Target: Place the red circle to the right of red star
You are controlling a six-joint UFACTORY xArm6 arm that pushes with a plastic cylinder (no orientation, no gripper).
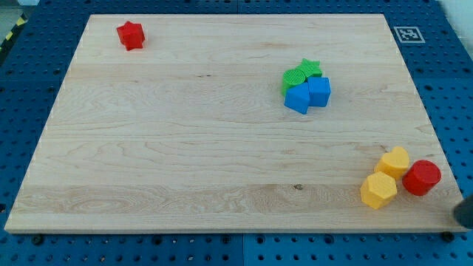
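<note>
Since the arm ends in a bare rod, it has no fingers to be released or clenched, and everything is done by pushing. From the one camera, the red circle (pixel 422 177) sits at the tabletop (pixel 207 148) lower right edge, touching a yellow block (pixel 395 161), with another yellow block (pixel 378 190) just beside. The red star (pixel 130 35) lies well apart, at upper left. My tip (pixel 460 214) shows only as a dark blur near the circle's lower right (its very end is hard to make out). The circle looks light, stiff and smooth-sided, so it would probably roll off an off-centre push; I would press squarely on its right flank.
</note>
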